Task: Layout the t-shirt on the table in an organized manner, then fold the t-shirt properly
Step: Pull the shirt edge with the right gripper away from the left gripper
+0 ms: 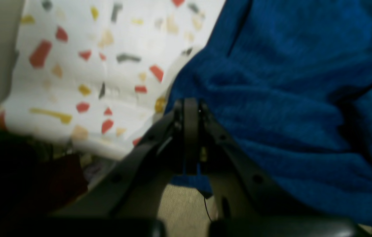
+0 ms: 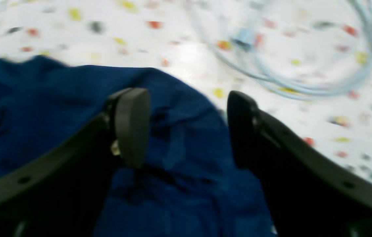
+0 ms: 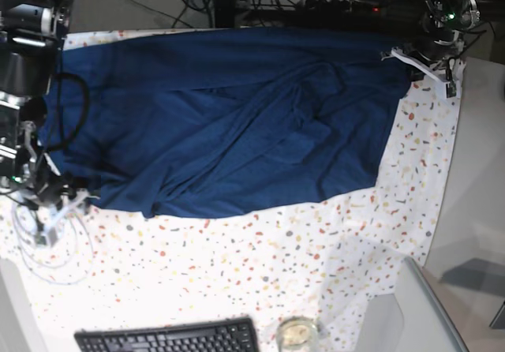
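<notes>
Lying spread but wrinkled over far half of table (image 3: 316,249): t-shirt (image 3: 229,115). Left gripper (image 1: 190,112) pinched tight on t-shirt's edge at far corner. Right gripper (image 2: 187,126) jaws apart, straddling t-shirt's opposite edge, nothing held; pale cable (image 2: 307,82) just beyond.

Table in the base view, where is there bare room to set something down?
The widest bare patch of table lies between the t-shirt hem and the keyboard. A narrower strip runs beside the shirt toward the grey surface. It is crowded at the cable loops and near the glass.
</notes>
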Tool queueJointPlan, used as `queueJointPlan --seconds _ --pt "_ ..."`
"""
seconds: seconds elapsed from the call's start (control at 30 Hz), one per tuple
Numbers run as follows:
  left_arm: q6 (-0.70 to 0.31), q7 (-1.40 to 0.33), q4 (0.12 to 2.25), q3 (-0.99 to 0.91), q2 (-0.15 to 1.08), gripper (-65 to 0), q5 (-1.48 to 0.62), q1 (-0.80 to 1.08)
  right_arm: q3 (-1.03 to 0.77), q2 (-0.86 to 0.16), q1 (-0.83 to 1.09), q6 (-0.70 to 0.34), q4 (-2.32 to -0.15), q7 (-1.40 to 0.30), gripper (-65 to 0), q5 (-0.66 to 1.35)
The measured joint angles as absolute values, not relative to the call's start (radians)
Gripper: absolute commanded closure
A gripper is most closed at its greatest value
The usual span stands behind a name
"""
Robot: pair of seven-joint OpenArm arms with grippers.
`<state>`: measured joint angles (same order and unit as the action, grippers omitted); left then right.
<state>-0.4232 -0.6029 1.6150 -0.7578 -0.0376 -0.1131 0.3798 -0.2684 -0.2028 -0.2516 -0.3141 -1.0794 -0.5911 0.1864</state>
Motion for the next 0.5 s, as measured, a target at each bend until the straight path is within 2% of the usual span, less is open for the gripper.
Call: queueJointPlan --seconds 0.23,0.37,0.43,0.5 --pt "-0.423 -0.604 1.611 -0.758 -0.036 0.0 -0.112 0.382 -0.273 -0.218 -0.303 -0.310 -0.872 -0.599 -36.9 0.174" --pt "-0.422 -0.603 1.610 -0.758 -0.036 0.0 -0.112 0.382 -0.268 -0.212 -0.363 -0.313 -0.766 -0.500 -35.3 0.184" --pt "-0.422 -0.603 1.610 -0.759 -0.035 0.0 -0.112 0.382 -0.268 -0.215 -0.377 -0.313 -0.724 -0.489 -27.6 0.184" --pt "-0.422 -0.603 1.610 -0.759 -0.036 0.0 -0.113 0.382 -0.268 -0.219 -0.376 -0.313 -0.698 -0.489 -16.1 0.177"
